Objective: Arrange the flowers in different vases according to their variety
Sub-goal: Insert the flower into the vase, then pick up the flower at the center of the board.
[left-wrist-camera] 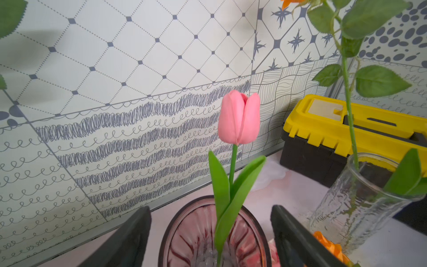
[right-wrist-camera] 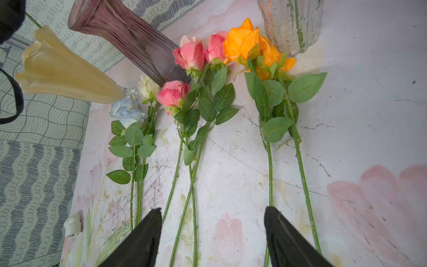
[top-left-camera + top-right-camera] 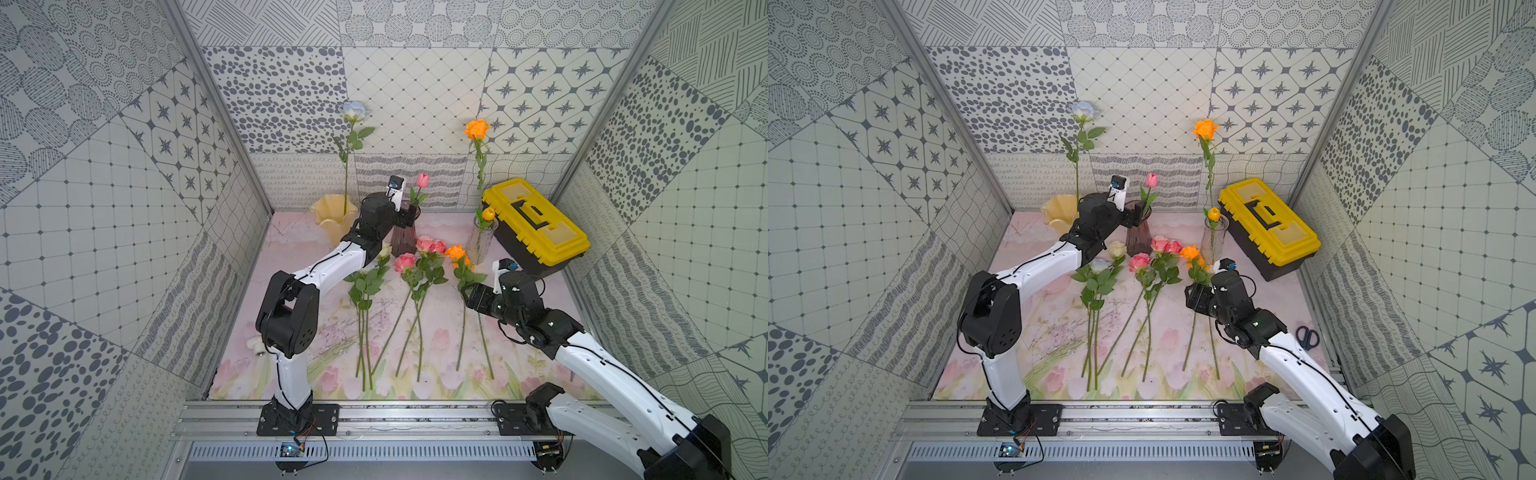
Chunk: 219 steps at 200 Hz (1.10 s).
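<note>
My left gripper is open over the mouth of the dark purple vase. A pink tulip stands in that vase, free between the fingers. The cream ruffled vase holds a pale-blue rose. The clear vase holds an orange rose and a yellow bud. Pale roses, pink roses and orange roses lie on the mat. My right gripper hangs open and empty well above their stems, near the orange pair.
A yellow-and-black toolbox stands at the back right beside the clear vase. Scissors lie by the right wall. A small white fitting sits at the mat's left edge. Patterned walls close three sides.
</note>
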Each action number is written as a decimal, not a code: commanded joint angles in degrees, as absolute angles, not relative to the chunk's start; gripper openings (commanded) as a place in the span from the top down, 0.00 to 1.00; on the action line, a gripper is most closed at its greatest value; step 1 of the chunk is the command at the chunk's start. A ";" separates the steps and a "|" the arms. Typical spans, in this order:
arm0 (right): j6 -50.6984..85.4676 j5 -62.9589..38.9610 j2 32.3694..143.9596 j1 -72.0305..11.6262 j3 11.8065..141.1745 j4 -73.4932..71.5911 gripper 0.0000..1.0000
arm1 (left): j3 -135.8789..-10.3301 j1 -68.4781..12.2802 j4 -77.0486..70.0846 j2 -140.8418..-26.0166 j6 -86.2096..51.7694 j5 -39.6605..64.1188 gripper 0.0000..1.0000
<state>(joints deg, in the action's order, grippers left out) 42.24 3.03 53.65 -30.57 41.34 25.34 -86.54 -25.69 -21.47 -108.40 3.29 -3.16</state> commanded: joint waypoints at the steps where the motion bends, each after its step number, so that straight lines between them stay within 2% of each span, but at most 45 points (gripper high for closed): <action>1: 42.92 3.48 54.30 -31.21 40.85 22.42 0.25 | -83.06 -25.48 -22.29 -103.66 0.71 -2.82 0.09; 31: 42.60 3.25 54.57 -31.33 40.53 22.39 0.25 | -78.91 -25.66 -17.26 -97.88 0.32 -1.12 0.04; 73: 42.80 2.56 54.69 -31.46 39.15 21.45 0.25 | -71.16 -27.40 -6.90 -87.70 -0.64 -1.90 0.03; 125: 41.88 1.66 54.86 -31.51 38.58 21.58 0.25 | -59.10 -31.75 5.75 -72.33 -4.03 -7.03 0.03; 159: 41.13 0.83 55.41 -31.53 38.51 21.74 0.25 | -53.57 -32.95 17.85 -64.08 -10.89 -9.08 0.04; 219: 40.58 0.14 55.76 -31.64 38.40 21.79 0.25 | -49.09 -33.22 37.61 -56.59 -20.29 -9.79 0.07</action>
